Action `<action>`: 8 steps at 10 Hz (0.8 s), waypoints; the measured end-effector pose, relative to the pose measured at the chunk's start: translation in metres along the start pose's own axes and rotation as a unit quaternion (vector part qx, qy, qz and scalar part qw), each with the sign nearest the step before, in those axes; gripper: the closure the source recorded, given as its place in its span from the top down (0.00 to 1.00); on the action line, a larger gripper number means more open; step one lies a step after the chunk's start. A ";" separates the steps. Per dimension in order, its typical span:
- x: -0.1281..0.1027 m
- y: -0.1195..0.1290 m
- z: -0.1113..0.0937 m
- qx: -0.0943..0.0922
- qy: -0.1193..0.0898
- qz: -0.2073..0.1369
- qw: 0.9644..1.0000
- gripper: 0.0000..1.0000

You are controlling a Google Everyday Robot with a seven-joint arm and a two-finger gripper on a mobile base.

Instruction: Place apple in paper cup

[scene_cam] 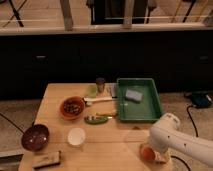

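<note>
The apple [146, 152], a small red-orange fruit, lies on the wooden table [110, 145] near its front right corner. My gripper [152, 152] is at the end of the white arm [177, 140] and sits right at the apple, partly covering it. The paper cup [76, 136], small and white, stands upright on the table's front left part, well to the left of the apple and the gripper.
An orange bowl with dark contents [72, 107] and a dark maroon bowl [35, 137] stand on the left. A green tray [137, 100] with a grey sponge is at the back right. A green item [96, 119], a small jar [100, 84] and a brown block [47, 160] also lie about.
</note>
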 end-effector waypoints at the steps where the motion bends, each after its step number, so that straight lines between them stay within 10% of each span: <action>1: -0.006 -0.005 -0.004 0.009 -0.002 -0.009 1.000 0.80; 8: -0.022 -0.008 -0.018 0.054 -0.039 -0.038 0.997 0.80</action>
